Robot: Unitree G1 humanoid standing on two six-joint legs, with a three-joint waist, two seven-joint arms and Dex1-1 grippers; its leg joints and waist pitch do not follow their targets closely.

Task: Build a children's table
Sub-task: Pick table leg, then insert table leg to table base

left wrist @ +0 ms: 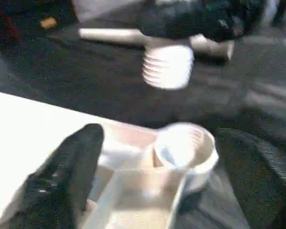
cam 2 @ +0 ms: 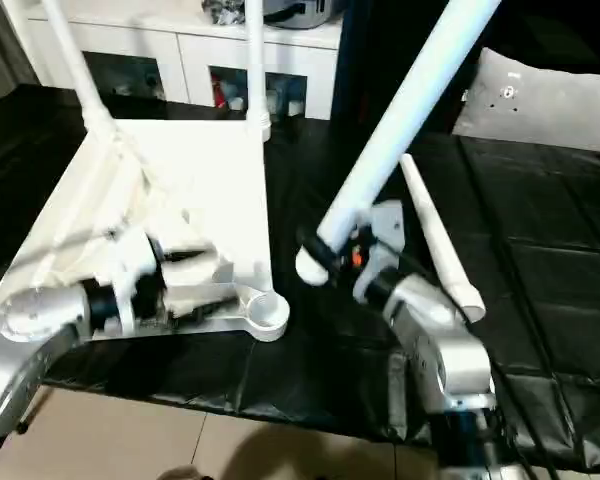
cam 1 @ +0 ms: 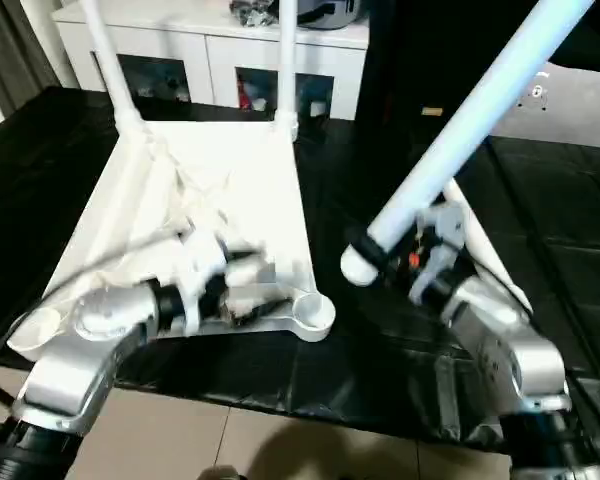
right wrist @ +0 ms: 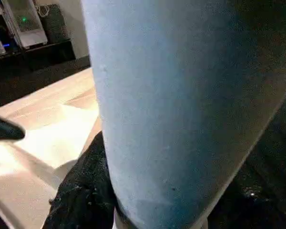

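I'm working over the black-covered counter [cam 1: 540,250], where the white tabletop [cam 1: 215,200] is lying underside up with two legs already standing in its far sockets. My right hand [cam 1: 405,262] is clamped on a third leg [cam 1: 460,130], tilted, threaded end near the empty near corner socket [cam 1: 311,312]. My left hand [cam 1: 248,285], fingers apart, is moving above the top beside that socket; next I judge the leg needs uprighting and threading in.

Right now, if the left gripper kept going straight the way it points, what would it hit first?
Probably the round empty corner socket of the white plastic tabletop, just ahead of the left gripper. Beyond it hangs the threaded end of the leg; depth is unclear.
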